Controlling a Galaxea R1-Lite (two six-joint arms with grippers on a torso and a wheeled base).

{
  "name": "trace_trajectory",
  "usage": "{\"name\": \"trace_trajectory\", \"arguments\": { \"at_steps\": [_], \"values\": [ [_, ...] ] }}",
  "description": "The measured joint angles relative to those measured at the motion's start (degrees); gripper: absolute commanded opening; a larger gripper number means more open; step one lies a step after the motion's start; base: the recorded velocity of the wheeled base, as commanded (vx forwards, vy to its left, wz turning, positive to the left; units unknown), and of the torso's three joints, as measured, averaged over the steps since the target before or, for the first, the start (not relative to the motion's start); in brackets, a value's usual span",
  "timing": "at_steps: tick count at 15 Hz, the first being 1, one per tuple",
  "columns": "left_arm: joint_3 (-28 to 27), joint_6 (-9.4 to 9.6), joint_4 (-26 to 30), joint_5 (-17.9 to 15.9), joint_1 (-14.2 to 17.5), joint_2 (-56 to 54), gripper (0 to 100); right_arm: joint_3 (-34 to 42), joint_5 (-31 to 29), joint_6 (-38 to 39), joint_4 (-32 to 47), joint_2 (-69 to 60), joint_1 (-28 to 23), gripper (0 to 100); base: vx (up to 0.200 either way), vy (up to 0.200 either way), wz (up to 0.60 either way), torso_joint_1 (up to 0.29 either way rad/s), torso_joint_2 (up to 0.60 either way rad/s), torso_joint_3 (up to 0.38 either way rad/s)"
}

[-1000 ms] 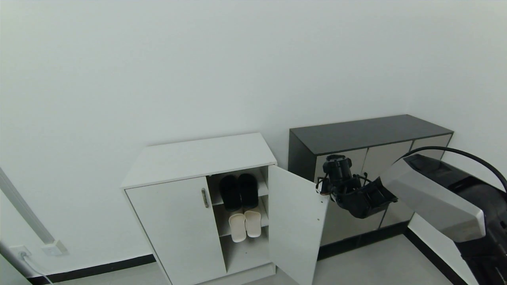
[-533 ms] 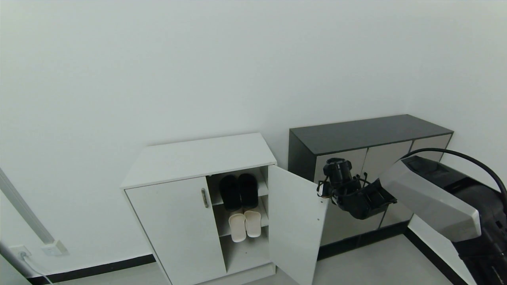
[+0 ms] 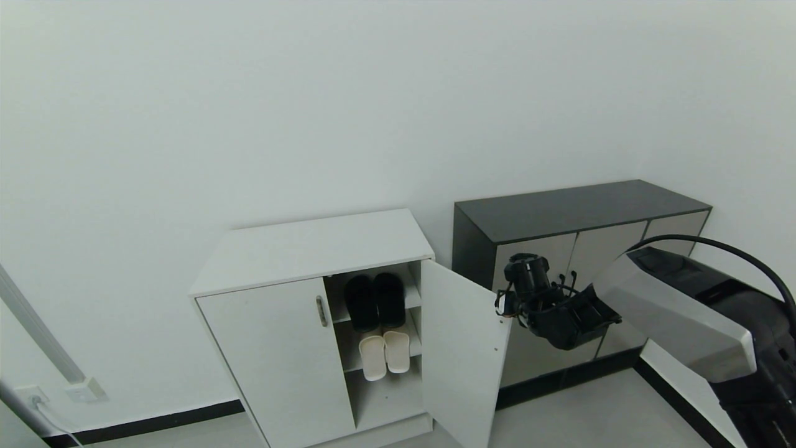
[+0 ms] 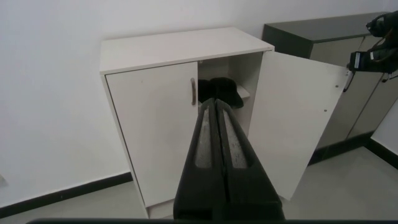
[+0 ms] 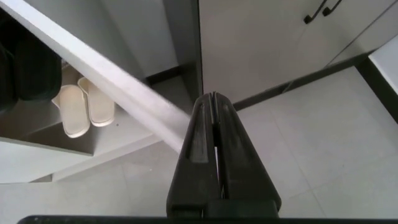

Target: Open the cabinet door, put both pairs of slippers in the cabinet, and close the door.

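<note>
Two pairs of slippers sit inside the white two-door wooden cabinet (image 3: 311, 249): the black slippers (image 3: 375, 302) on the upper shelf, and the cream slippers (image 3: 385, 353) on the shelf directly below, at 6 o'clock from the black pair. Each pair lies side by side, the two slippers touching. The cabinet's right-hand door (image 3: 463, 354) stands open, swung out toward 5 o'clock in the head view, while the left-hand door (image 3: 273, 354) is closed, its metal bar handle (image 3: 321, 311) upright near the inner edge. The right gripper (image 3: 500, 305) hangs at 3 o'clock from the open door's upper free corner, its fingers pressed together and gripping nothing; the tips are right at the door's edge, though actual contact cannot be made out. The left gripper (image 4: 216, 106) is held well back from the cabinet, pointing at the gap between the doors, fingers together and empty. A dark-topped grey sideboard (image 3: 578, 208) stands against the wall at 3 o'clock from the cabinet, just beside it, on the pale tiled floor (image 3: 591, 410).
</note>
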Motion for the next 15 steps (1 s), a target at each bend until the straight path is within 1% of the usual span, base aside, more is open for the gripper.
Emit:
{"name": "trace_trajectory", "arguments": {
  "at_steps": [4,6,7,10,12,15],
  "values": [
    [0.0,0.0,0.0,0.0,0.0,0.0,0,4.0,0.2,0.8,-0.4,-2.8,4.5,0,0.0,0.0,0.0,0.0,0.0,0.0],
    [0.0,0.0,0.0,0.0,0.0,0.0,0,6.3,0.4,2.2,-0.5,-4.9,8.2,0,0.0,0.0,0.0,0.0,0.0,0.0],
    [0.0,0.0,0.0,0.0,0.0,0.0,0,7.6,1.2,2.8,-0.5,-6.0,9.8,0,0.0,0.0,0.0,0.0,0.0,0.0],
    [0.0,0.0,0.0,0.0,0.0,0.0,0,13.3,7.0,3.3,-0.7,-10.6,13.5,0,0.0,0.0,0.0,0.0,0.0,0.0],
    [0.0,-0.02,0.0,0.0,0.0,0.0,0,16.0,8.5,2.5,-1.3,-13.0,14.6,0,0.0,0.0,0.0,0.0,0.0,0.0],
    [0.0,0.0,0.0,0.0,0.0,0.0,0,17.3,8.5,1.6,-1.3,-14.8,14.7,0,0.0,0.0,0.0,0.0,0.0,0.0]
  ]
}}
